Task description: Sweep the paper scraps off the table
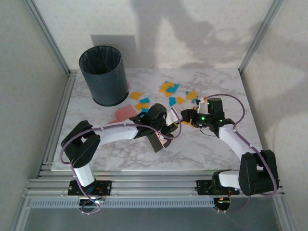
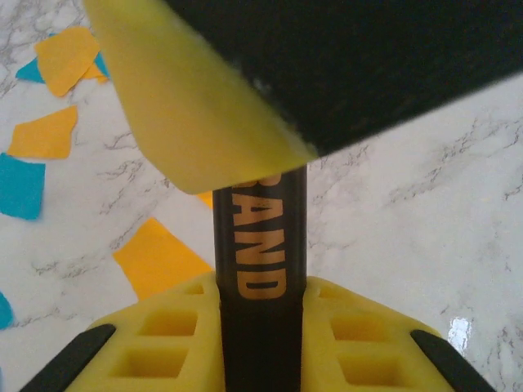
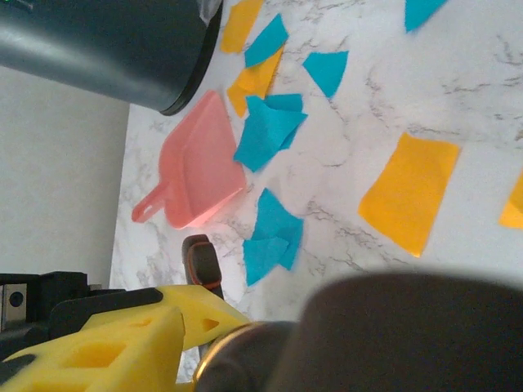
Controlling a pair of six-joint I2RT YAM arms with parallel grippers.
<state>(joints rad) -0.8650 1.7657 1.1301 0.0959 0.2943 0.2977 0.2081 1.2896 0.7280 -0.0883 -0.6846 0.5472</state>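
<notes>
1. Where your two arms meet over the middle of the table (image 1: 120, 154), the scraps (image 1: 168, 89) lie mostly beyond them. They are scattered from beside the bin (image 1: 103, 74) across toward the far right.
2. Your left gripper (image 1: 165, 129) is clamped on a black handle (image 2: 260, 245) with orange lettering. Its yellow fingers (image 2: 203, 327) press the handle from both sides.
3. The brush (image 1: 155, 141) head shows on the near side of that gripper, well apart from the main scatter.
4. In the left wrist view, an orange scrap (image 2: 155, 257) lies flat just left of the handle, near the fingers. More orange and teal bits lie farther left.
5. Your right gripper (image 1: 186, 115) sits just right of the left one, with the nearest scraps just beyond it. You cannot tell whether its jaws are spread or pinching something, because its wrist view gives one yellow finger (image 3: 155, 327) and a dark blur.
6. The dustpan (image 3: 196, 175) lies flat by the bin's base, on the far left side of both grippers. Teal scraps sit at its open edge, and whether they touch it you cannot tell.
</notes>
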